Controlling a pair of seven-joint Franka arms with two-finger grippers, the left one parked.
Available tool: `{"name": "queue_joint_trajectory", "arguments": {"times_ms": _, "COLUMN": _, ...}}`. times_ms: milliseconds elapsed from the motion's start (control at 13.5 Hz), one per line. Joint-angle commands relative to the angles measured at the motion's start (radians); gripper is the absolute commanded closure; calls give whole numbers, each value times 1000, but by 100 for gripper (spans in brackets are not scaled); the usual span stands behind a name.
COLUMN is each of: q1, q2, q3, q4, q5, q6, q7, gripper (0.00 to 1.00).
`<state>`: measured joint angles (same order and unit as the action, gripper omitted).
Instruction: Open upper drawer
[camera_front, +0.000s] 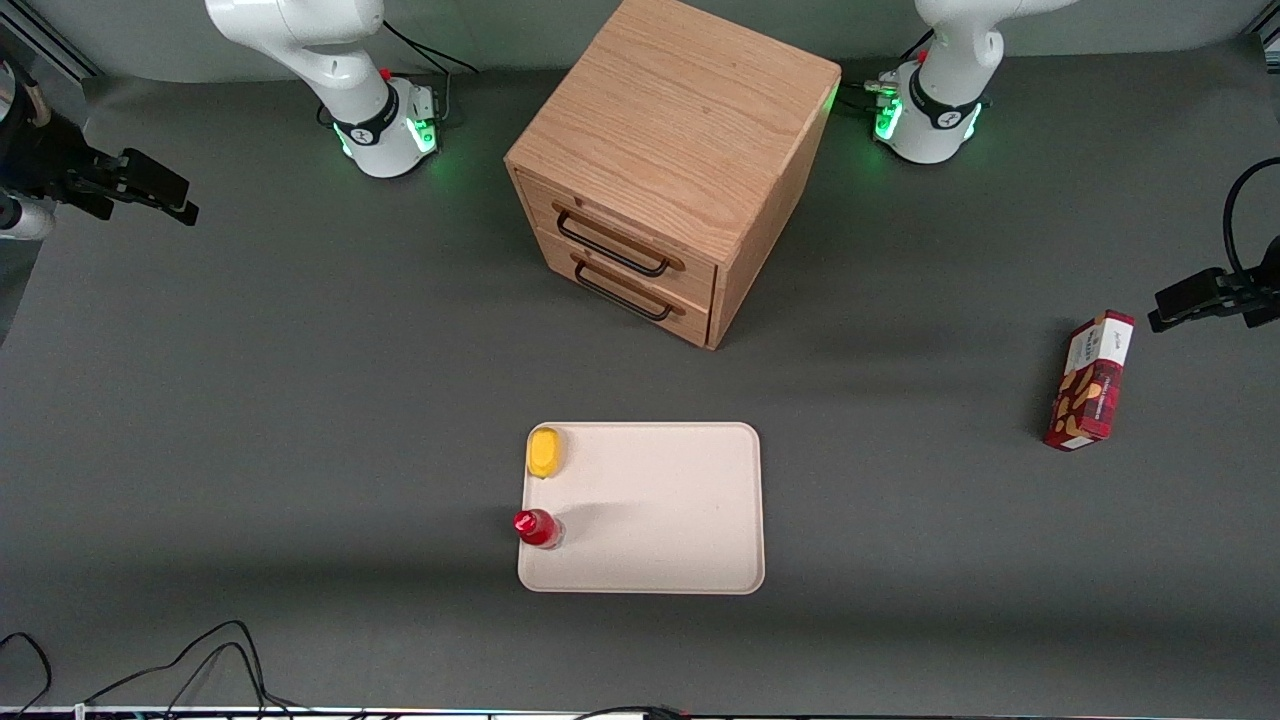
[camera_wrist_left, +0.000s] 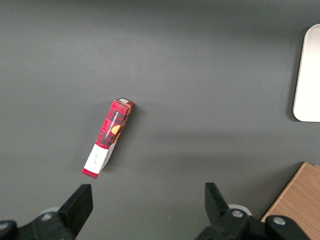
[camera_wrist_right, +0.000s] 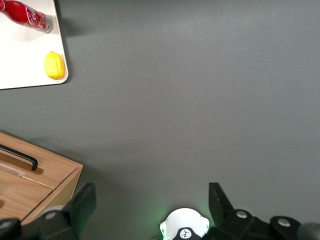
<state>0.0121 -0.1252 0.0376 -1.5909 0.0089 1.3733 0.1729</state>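
The wooden cube cabinet (camera_front: 680, 130) stands at the middle of the table, farther from the front camera than the tray. The upper drawer (camera_front: 640, 240) is shut, its black wire handle (camera_front: 612, 245) flat against its front. The lower drawer (camera_front: 640, 290) beneath it is shut too. My right gripper (camera_front: 178, 200) hangs high toward the working arm's end of the table, well away from the cabinet. In the right wrist view the gripper (camera_wrist_right: 152, 200) is open and empty above bare table. A corner of the cabinet (camera_wrist_right: 30, 195) with one black handle (camera_wrist_right: 20, 157) shows beside it.
A beige tray (camera_front: 690, 510) lies nearer to the front camera than the cabinet. It holds a yellow lemon (camera_front: 545, 452) and a red bottle (camera_front: 538, 527). A red snack box (camera_front: 1090, 380) lies toward the parked arm's end. The working arm's base (camera_front: 385, 130) stands beside the cabinet.
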Motion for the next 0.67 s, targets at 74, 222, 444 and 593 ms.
{"name": "queue_joint_trajectory", "arguments": {"times_ms": 74, "q1": 5, "q2": 12, "q3": -2, "q4": 29, "q5": -10, "q6": -23, "q7": -1, "gripper": 0}}
{"name": "queue_joint_trajectory", "arguments": {"times_ms": 222, "q1": 5, "q2": 18, "q3": -2, "q4": 40, "q5": -7, "q6": -23, "q7": 11, "gripper": 0}}
{"name": "queue_joint_trajectory", "arguments": {"times_ms": 444, "q1": 12, "q2": 18, "q3": 8, "q4": 45, "q5": 3, "q6": -25, "q7": -47, "gripper": 0}}
{"name": "queue_joint_trajectory", "arguments": {"times_ms": 593, "q1": 15, "q2": 18, "q3": 31, "q4": 61, "q5": 52, "q6": -55, "q7": -146, "gripper": 0}}
